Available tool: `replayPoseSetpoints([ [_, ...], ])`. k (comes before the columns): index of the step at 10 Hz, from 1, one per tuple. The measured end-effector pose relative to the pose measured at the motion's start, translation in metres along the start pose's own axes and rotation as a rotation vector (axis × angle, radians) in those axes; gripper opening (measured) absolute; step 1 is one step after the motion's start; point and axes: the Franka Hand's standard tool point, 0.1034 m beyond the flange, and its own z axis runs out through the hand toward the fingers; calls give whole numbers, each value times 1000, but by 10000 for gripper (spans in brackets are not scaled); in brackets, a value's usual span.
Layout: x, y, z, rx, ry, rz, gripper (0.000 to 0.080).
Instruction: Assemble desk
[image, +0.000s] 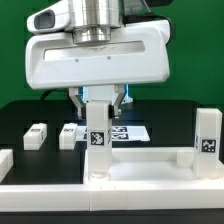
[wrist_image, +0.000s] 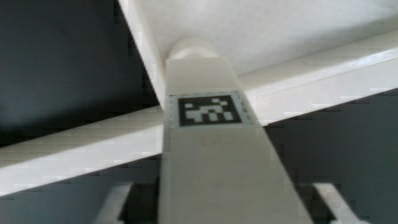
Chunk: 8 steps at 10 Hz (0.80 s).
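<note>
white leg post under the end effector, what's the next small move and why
Probably lift or twist the upright white square plastic leg post with the black-and-white tag. The end effector's fingers flank the post's top on both sides and have closed on it, so a lift or twist can come next.

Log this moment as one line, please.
gripper: fingers either side of centre leg post, gripping it | centre leg post: upright | second leg post: upright, exterior view's right

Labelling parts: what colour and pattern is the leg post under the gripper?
White leg post carrying a black-and-white square tag; clearest in the wrist view.
</note>
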Motion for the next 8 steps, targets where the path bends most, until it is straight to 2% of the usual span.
replayPoseSetpoints([
  [3, 2, 7, 2, -3, 31, 397, 297],
  [4, 2, 10, 1, 5, 27, 544, 297],
  [6, -2, 15, 1, 46, -20, 873, 297],
  [8, -3, 17, 2, 54, -34, 1042, 297],
])
